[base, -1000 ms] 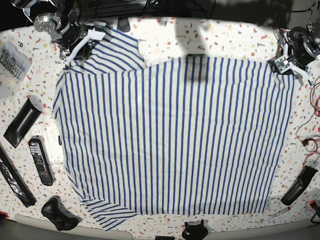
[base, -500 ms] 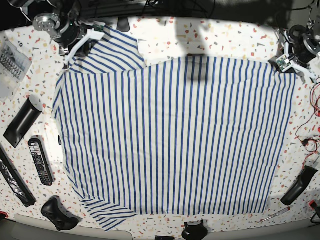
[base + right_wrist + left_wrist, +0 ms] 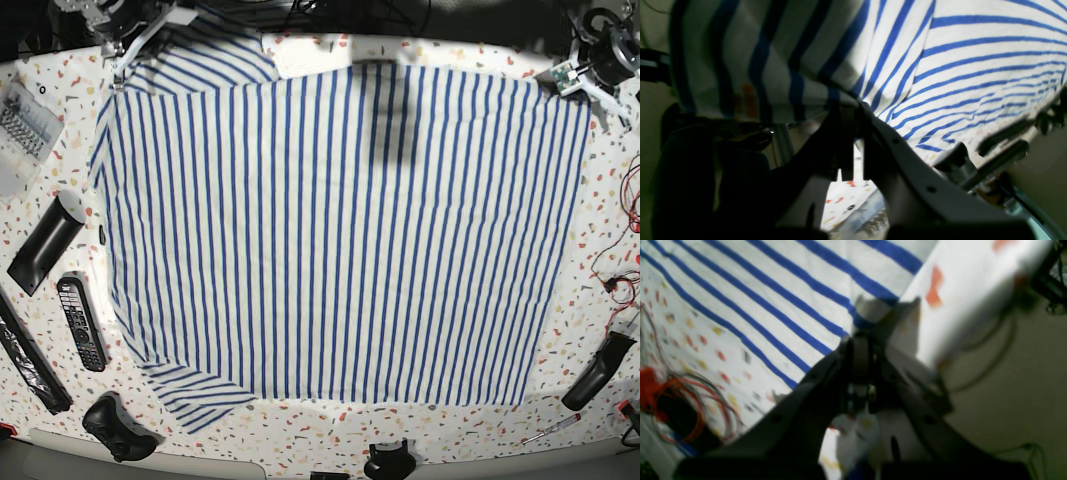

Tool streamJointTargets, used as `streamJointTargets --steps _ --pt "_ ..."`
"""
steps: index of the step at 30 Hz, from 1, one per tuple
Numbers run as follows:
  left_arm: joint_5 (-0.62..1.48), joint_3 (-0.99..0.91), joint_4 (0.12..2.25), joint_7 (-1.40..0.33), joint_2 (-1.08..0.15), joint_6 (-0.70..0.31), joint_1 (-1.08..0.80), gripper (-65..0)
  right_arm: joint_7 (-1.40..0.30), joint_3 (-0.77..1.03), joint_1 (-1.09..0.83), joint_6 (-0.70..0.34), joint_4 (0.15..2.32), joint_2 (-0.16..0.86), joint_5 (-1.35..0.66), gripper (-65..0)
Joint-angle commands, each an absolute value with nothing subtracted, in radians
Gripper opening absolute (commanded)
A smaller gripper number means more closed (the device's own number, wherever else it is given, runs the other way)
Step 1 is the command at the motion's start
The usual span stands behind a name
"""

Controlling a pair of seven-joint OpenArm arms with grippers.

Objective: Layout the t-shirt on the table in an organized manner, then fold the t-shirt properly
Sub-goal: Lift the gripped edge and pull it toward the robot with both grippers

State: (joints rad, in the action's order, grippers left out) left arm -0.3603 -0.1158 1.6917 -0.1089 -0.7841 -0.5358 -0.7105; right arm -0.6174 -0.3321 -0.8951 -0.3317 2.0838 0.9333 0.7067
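The white t-shirt with blue stripes lies spread flat over most of the speckled table. My left gripper is at the far right corner, shut on the shirt's corner; in the left wrist view its jaws pinch the striped edge. My right gripper is at the far left, shut on the shirt by the sleeve; in the right wrist view the cloth drapes over the closed jaws. The neck trim is out of view.
Along the left edge lie a clear box, a black bar with white cap, a remote and a game controller. Red wires and a black handle sit at the right. A black object is at the front edge.
Both grippers have pulled the shirt's far edge toward the back of the table. The whole shirt has slid that way, leaving more bare table at the front.
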Motion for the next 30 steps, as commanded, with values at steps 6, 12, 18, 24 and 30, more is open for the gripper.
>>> streamJointTargets --steps 6,12,18,24,30 --pt "-0.232 -0.289 1.770 -0.101 -0.801 -0.550 -0.770 -65.0 -0.644 -0.293 -0.906 -0.271 2.169 0.947 0.728 -65.0" --pt "-0.236 -0.368 1.780 -0.060 -0.802 -0.581 -0.762 -65.0 -0.553 -0.102 -0.903 -0.254 2.186 0.934 0.650 -65.0" --pt "-0.240 -0.366 1.774 -0.022 -0.801 -0.580 -0.701 -65.0 -0.451 0.010 -0.820 -0.295 2.186 0.854 0.496 -65.0" --pt "-0.197 -0.366 1.703 -0.026 -0.801 -0.581 -0.609 -65.0 -0.434 0.010 -0.710 -0.325 2.175 0.789 0.463 -65.0" --pt "-0.196 -0.366 1.629 0.000 -0.801 -0.581 -0.515 -65.0 -0.416 0.010 -0.633 -0.325 2.143 0.778 0.463 -65.0"
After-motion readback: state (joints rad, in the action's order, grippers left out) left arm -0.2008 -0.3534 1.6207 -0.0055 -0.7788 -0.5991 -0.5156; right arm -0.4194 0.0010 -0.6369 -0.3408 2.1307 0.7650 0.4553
